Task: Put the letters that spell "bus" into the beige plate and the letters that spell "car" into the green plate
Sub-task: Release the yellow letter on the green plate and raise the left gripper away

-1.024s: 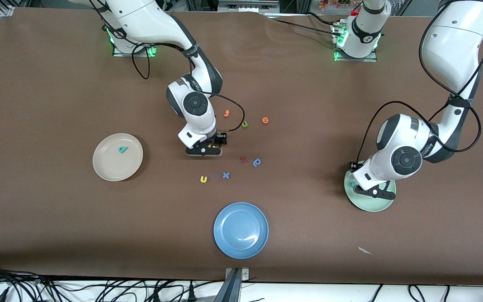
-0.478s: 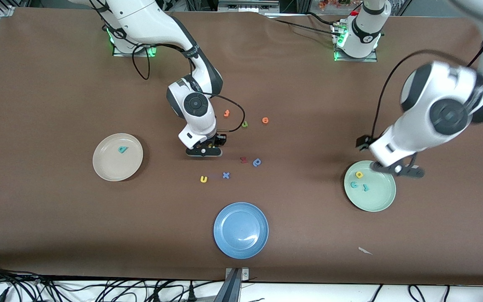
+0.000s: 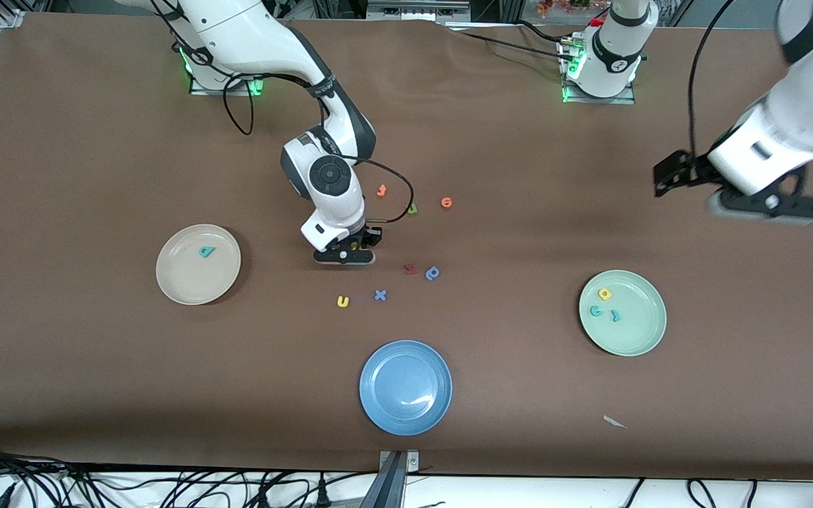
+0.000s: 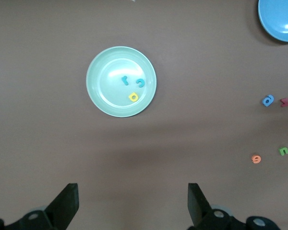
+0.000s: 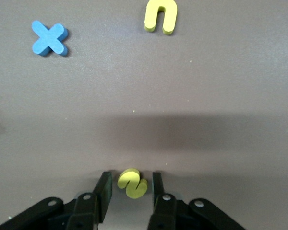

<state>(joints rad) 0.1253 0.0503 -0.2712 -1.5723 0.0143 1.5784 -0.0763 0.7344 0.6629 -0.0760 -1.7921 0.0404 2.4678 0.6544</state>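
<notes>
Toward the right arm's end of the worktop [image 3: 96, 395] lies the beige plate [image 3: 175, 283], and the teal "b" [image 3: 205, 251] rests inside it, apart from the rim. Nearer the middle, the right end effector [image 3: 347, 252] is down at the worktop, its fingers drawn narrow on either side of the yellow "s" [image 5: 132, 182], with a sliver of gap showing at each side in the right wrist view, so the letter lies flat between them and is not gripped. The yellow "u" [image 3: 342, 301] lies on the bare worktop nearer the front camera than the "s", with a blue "x" [image 3: 380, 295] just beside it. An orange letter [image 3: 381, 190], a green "u" [image 3: 412, 209] and an orange "o" [image 3: 447, 203] lie farther from the camera, and a dark red letter [image 3: 410, 268] sits beside a blue looped letter [image 3: 432, 273]. The blue plate [image 3: 377, 410] lies nearest the camera. Toward the left arm's end, the green plate [image 3: 643, 340] holds the yellow "a" [image 3: 605, 294], the teal "c" [image 3: 595, 310] and the teal "r" [image 3: 615, 315], close together near one edge. The left end effector [image 4: 133, 208] hangs in the air over bare worktop, fingers spread wide and holding nothing.
</notes>
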